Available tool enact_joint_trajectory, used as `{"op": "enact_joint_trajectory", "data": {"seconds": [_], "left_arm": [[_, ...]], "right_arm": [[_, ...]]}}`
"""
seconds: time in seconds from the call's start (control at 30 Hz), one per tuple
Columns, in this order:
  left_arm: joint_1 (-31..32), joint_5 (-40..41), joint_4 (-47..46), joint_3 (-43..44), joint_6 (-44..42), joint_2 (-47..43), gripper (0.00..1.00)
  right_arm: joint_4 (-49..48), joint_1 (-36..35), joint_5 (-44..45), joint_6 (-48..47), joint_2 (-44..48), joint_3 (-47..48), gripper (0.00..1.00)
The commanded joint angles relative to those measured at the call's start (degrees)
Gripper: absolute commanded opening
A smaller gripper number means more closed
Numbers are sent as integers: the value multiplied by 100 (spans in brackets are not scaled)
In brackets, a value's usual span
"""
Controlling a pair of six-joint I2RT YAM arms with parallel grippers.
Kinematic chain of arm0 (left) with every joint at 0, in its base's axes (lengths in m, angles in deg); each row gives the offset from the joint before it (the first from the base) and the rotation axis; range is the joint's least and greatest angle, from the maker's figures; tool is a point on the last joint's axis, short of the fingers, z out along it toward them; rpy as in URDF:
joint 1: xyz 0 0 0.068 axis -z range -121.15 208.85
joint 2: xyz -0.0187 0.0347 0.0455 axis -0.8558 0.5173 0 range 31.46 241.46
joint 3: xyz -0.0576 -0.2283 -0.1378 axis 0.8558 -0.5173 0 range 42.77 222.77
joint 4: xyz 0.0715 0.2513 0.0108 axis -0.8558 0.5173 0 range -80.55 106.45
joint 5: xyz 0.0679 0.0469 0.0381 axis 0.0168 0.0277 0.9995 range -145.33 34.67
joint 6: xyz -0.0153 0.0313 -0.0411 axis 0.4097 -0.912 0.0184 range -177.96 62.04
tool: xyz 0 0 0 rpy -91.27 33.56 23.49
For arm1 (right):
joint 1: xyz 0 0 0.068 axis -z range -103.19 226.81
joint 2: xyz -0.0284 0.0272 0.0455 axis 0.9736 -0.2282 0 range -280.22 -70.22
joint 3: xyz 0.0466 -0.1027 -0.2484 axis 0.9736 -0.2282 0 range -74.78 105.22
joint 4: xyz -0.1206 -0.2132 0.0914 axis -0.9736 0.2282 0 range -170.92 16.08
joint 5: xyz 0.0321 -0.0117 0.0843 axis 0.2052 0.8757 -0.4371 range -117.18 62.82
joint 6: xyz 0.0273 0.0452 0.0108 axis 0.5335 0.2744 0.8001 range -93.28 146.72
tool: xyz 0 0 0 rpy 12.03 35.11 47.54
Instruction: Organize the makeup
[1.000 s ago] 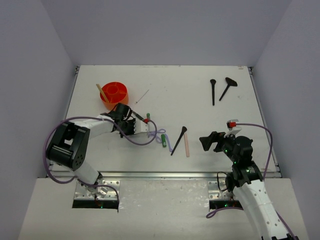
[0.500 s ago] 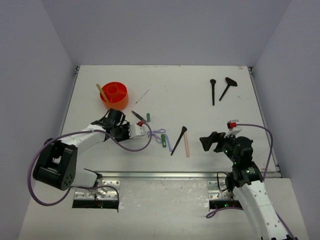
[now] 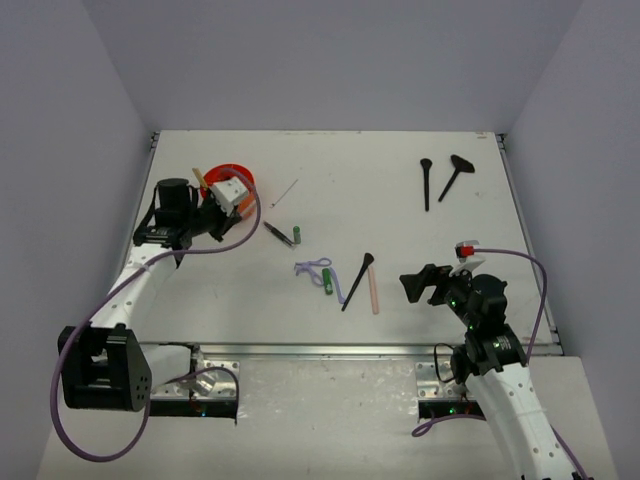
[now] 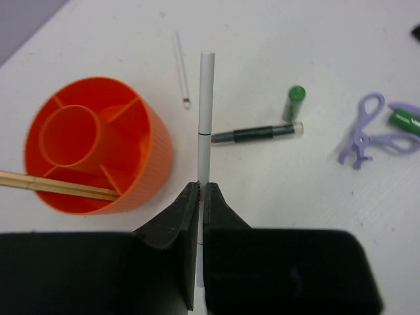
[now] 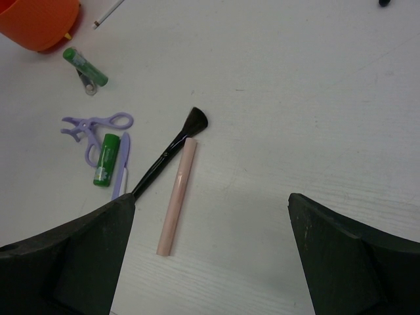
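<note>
Swung left and far within the last second, away from the pencil (image 4: 256,133) and up to the tub (image 4: 98,154): left gripper (image 3: 225,190), fingers pressed together on a white stick (image 4: 206,98). Holds it off the table, just right of the tub's wall, not yet over any compartment. Long axis crosswise to the gripper, free end sticking up past the fingertips. Already in the tub: one wooden stick (image 4: 59,186), leaning out over the left rim. Early days by the look of it, with most of the makeup loose on the table (image 3: 400,230). Left to sort, moving right: thin stick (image 4: 180,69) just beyond the tub, pencil, two green tubes (image 4: 294,102), lilac tool (image 4: 359,139), brush (image 5: 164,161) lying angled beside the pink stick (image 5: 177,197). Further right, near edge: right gripper (image 3: 414,285), spread wide, holding nothing, hanging well apart from everything. Far right: two more brushes (image 3: 426,185), side by side, untouched.
</note>
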Motion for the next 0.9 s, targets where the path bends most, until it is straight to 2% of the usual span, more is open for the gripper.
{"op": "enact_joint_trajectory", "data": {"seconds": [0.0, 0.17, 0.27, 0.4, 0.53, 0.7, 0.87], "left_arm": [[-404, -294, -1778, 118, 2013, -377, 0], [-454, 24, -2553, 430, 3083, -202, 0], [-546, 264, -3181, 316, 3527, -236, 0], [-1051, 239, -4491, 128, 4206, -146, 0], [-1543, -32, -5792, -197, 4906, 304, 0], [-1766, -430, -6996, -393, 5215, 1006, 0], [-1767, -479, -7855, -611, 5037, 1580, 0]], "right_arm": [[-175, -15, 56, 27, -36, 229, 99], [-322, -15, 99, 47, -360, 415, 99], [-258, -15, 185, 116, -659, 642, 99], [-66, -15, 674, 238, -1052, 1125, 99], [-1, -16, 928, 304, -1385, 1530, 99], [-510, -15, 918, 537, -1983, 1830, 99], [-923, -24, 512, 759, -3228, 2595, 98]]}}
